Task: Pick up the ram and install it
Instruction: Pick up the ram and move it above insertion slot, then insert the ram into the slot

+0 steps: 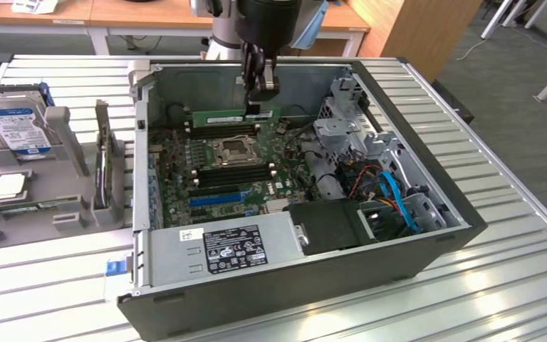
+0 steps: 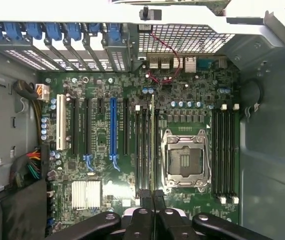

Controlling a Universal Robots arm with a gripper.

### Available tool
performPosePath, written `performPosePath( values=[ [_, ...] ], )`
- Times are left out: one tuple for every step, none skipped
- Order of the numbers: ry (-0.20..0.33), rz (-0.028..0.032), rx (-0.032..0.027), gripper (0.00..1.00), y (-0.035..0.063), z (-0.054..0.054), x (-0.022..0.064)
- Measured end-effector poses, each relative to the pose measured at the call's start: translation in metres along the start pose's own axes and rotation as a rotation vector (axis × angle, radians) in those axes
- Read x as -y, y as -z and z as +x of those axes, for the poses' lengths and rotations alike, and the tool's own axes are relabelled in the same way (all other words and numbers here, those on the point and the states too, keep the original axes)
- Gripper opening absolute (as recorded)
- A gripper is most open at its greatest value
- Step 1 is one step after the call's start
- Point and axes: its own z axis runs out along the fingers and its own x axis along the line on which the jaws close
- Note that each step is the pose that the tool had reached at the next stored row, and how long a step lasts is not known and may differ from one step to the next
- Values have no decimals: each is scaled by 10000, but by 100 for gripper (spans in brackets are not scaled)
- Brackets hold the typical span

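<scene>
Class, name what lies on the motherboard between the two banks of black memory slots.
The CPU socket in its metal frame, shown in both views. The gripper grips the ram beside it.

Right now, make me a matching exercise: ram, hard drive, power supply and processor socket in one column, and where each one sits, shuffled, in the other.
1 ram
2 hard drive
3 power supply
4 processor socket

A in the grey holder outside the case
B metal-framed, middle of the motherboard
C on edge under the tool
D silver box, black label

Pairs: 1-C, 2-A, 3-D, 4-B
</scene>
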Motion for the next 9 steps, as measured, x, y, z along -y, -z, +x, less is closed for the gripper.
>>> performPosePath(
  values=[
    [-1,0,0,11,-8,0,0],
    [0,0,0,11,-15,1,0],
    [0,0,0,11,-22,1,0],
    [0,0,-1,11,-28,1,0],
    [0,0,-2,11,-32,1,1],
    [-1,-2,-3,11,-32,1,0],
    [0,-2,-3,11,-32,1,0],
    [0,0,-1,11,-33,1,1],
    [-1,0,0,11,-34,1,0]
  ],
)
